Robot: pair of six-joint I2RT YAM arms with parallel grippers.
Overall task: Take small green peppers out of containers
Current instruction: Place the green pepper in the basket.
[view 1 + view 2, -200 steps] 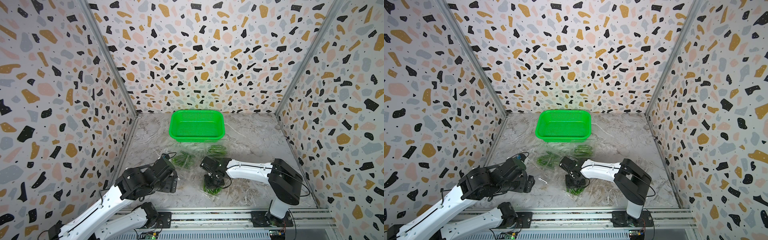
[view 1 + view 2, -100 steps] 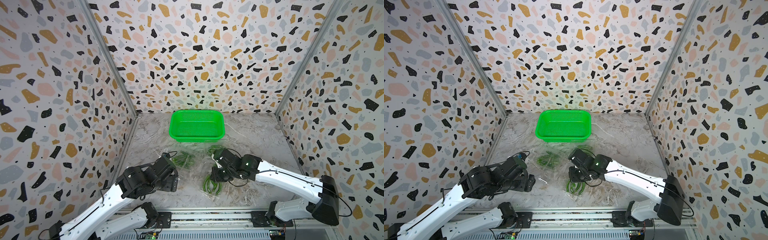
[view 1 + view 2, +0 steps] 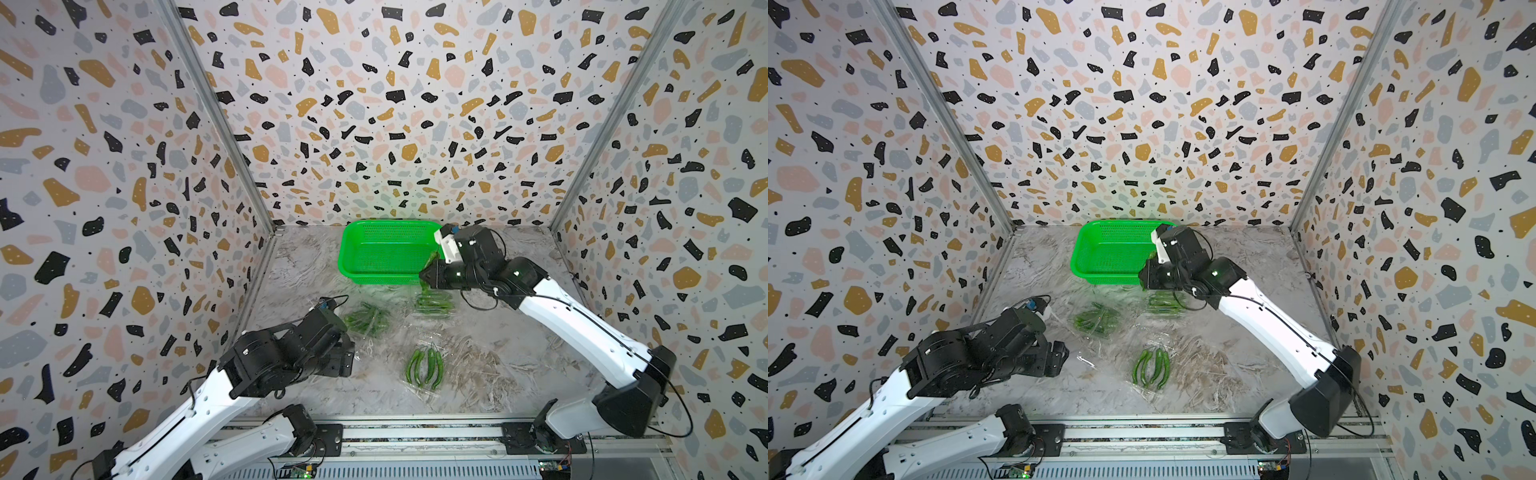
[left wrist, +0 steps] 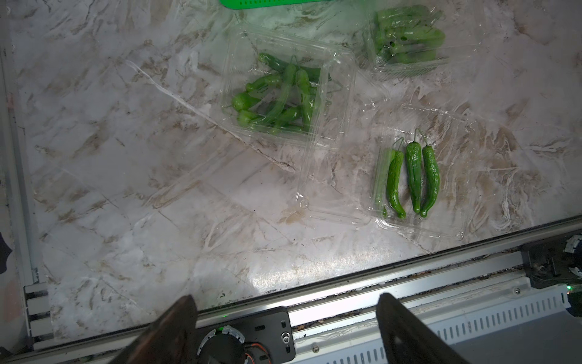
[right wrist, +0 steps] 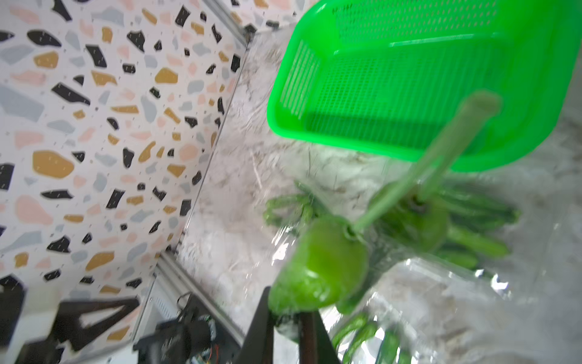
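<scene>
A: State of the right gripper [image 3: 424, 277]?

B: Clenched. A small green pepper [image 5: 318, 271] is pinched between the fingers [image 5: 261, 327], with its stem pointed away from them. A second pepper [image 5: 419, 220] is seen just behind it, blurred. Whether that one is gripped too cannot be told.

A: Where is it held?

B: Above the table [image 3: 498, 365], at the near right corner of the green basket [image 3: 382, 253]. In both top views most of the pepper is hidden by the gripper body.

A: Left gripper [image 4: 285, 299]?

B: Released. The fingers are spread wide and nothing is held between them. It is kept low over the table, well in front of the basket and off to its left side.

A: Containers?

B: Three clear packs are noted, all on the table in front of the basket, visible mostly as glare.
- Pack one [image 3: 434, 301] is placed just in front of the basket's right front corner, close to the right gripper. Its peppers are stacked side by side.
- Pack two [image 3: 368, 320] is set in front of the basket's left half, a little farther out. A tangled heap of peppers is held in it.
- Pack three [image 3: 424, 368] is the farthest in front of the basket. Four peppers are laid side by side in it, stems pointed toward the basket.

A: Are the packs touching?

B: Packs two and three are seen near each other in the left wrist view. Contact cannot be told through the clear plastic.
</scene>
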